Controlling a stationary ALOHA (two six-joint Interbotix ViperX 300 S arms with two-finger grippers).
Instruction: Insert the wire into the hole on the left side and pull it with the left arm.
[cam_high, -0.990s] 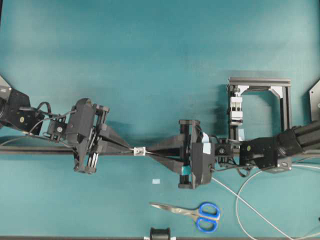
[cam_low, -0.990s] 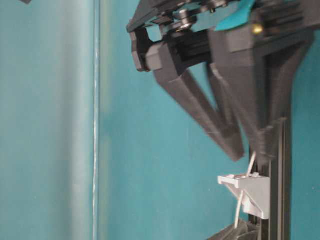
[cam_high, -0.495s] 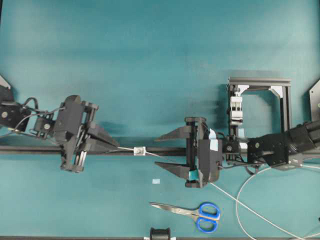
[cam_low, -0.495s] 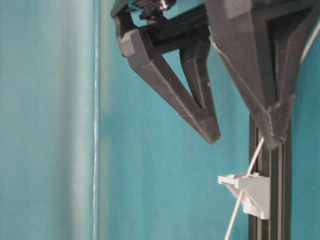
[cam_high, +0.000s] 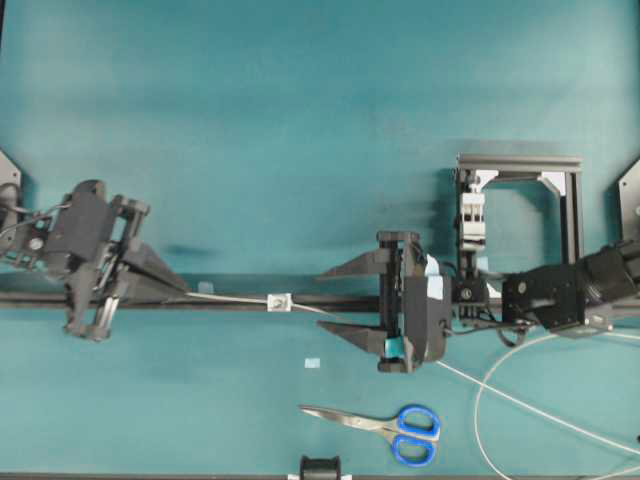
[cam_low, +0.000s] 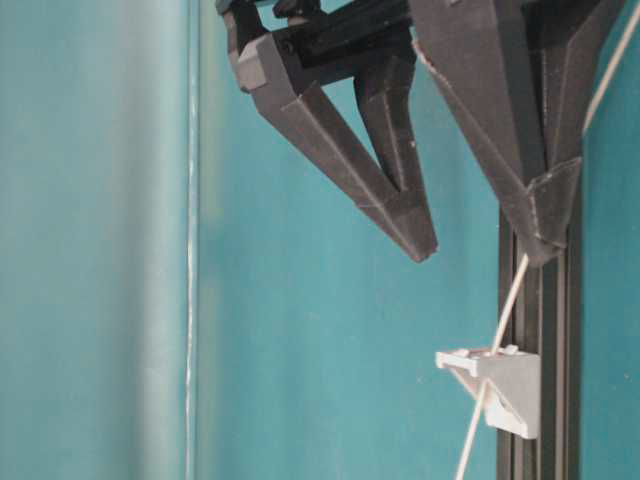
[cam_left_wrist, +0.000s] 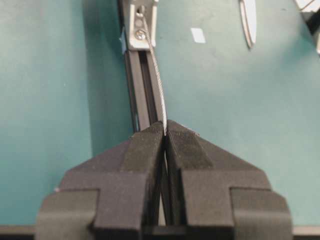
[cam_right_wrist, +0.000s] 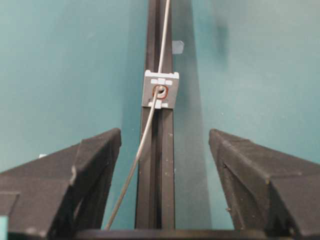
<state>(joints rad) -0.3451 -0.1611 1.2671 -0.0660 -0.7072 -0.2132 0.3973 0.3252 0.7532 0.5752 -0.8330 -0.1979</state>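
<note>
The wire is pinched at its very tip by the left gripper; slippage is risked if it is tugged hard through the hole.

A teal table carries a black rail running across it. Scissors with blue handles lie near the front edge, loops of wire beside them, and a black frame stands at the right.
</note>
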